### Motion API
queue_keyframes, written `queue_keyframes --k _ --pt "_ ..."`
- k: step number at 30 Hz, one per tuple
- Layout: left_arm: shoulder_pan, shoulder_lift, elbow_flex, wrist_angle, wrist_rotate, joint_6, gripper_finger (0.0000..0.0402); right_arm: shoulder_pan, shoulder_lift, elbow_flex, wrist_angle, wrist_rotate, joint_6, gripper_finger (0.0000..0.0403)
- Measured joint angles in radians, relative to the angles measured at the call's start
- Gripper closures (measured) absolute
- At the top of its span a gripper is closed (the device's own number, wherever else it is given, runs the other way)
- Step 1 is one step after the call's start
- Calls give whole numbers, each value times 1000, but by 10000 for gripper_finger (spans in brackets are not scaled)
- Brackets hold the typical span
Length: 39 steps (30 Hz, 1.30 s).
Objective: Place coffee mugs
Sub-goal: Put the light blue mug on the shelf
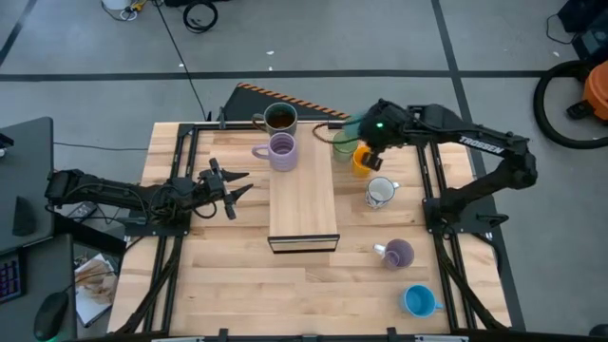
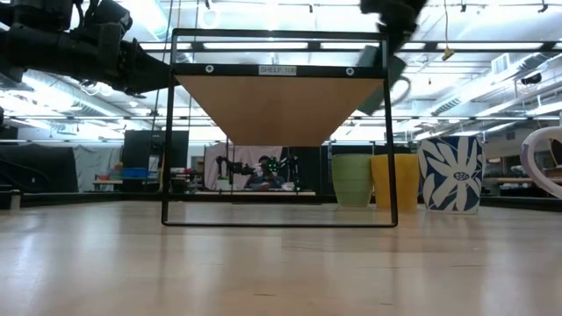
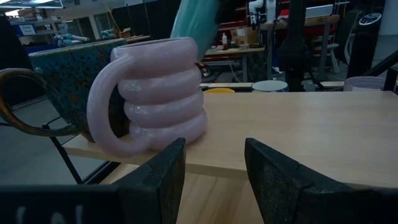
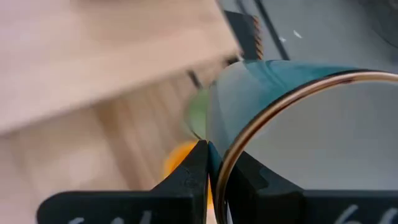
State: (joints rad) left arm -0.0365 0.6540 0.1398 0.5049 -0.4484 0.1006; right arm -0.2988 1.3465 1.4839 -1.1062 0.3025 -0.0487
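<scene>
One teal mug (image 4: 298,118) hangs pinched by its rim in the right gripper (image 4: 210,168), raised just right of the shelf (image 1: 302,199), above the green mug (image 1: 343,145) and orange mug (image 1: 362,161); left gripper (image 1: 231,187) waits spread.

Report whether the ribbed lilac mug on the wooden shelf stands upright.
Upright: the ribbed lilac mug shows its open mouth from above and sits flat on the wooden shelf.

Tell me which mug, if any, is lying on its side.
None: the lilac mug on the table right of the shelf, between the white mug and blue mug, stands upright, as those do.
</scene>
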Motion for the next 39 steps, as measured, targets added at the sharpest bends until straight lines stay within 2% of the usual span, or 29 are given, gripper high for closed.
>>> queue_keyframes --k 5,9,14,20,26,39 --pt "0 0 0 0 0 0 230 38 175 182 -34 -46 -44 364" --pt "0 0 0 -9 0 -1 230 27 290 331 -81 -84 -88 364" --pt "0 0 0 -9 0 -3 230 -9 393 436 -102 -138 -136 364" --pt "-1 0 0 -10 0 -10 230 -49 469 479 -109 -177 -164 364" --pt "-1 0 0 -10 0 -11 230 -77 469 475 -95 -221 -190 364" --pt "-1 0 0 -9 0 -11 230 -94 488 473 -92 -236 -160 364"
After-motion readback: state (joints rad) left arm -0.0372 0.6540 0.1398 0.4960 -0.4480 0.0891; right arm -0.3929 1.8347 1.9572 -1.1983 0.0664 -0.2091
